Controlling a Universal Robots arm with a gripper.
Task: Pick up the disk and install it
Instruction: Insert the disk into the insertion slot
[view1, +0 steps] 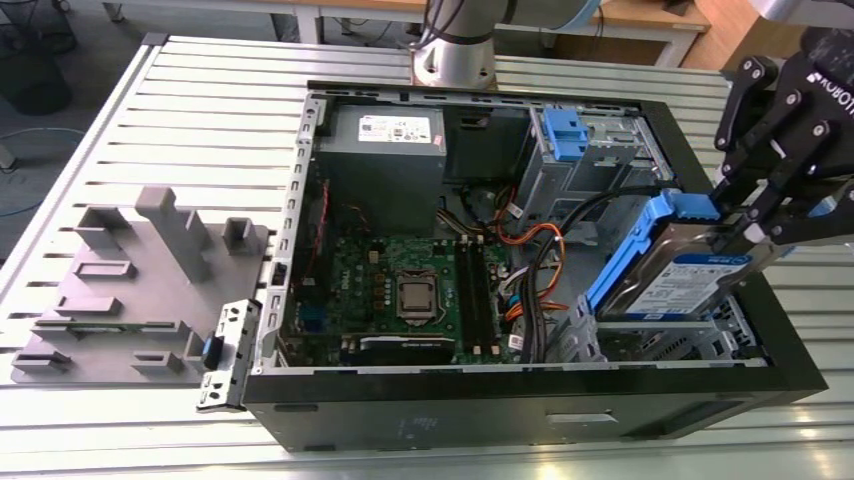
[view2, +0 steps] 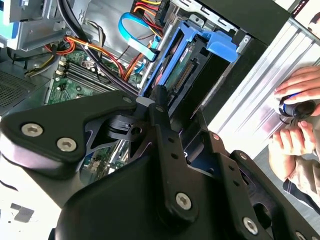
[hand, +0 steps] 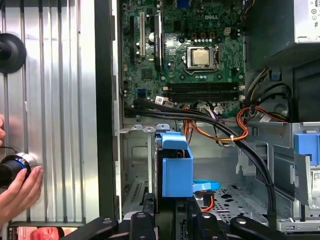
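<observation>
One disk clenched in claw, tilted, long axis slanting down into case.

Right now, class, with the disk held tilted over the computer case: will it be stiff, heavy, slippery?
Probably stiff: the disk is a metal slab and shows no sag while tilted. Likely heavy for its size, so gripped near one end by the gripper it may want to pivot. Its smooth metal could slip.
</observation>
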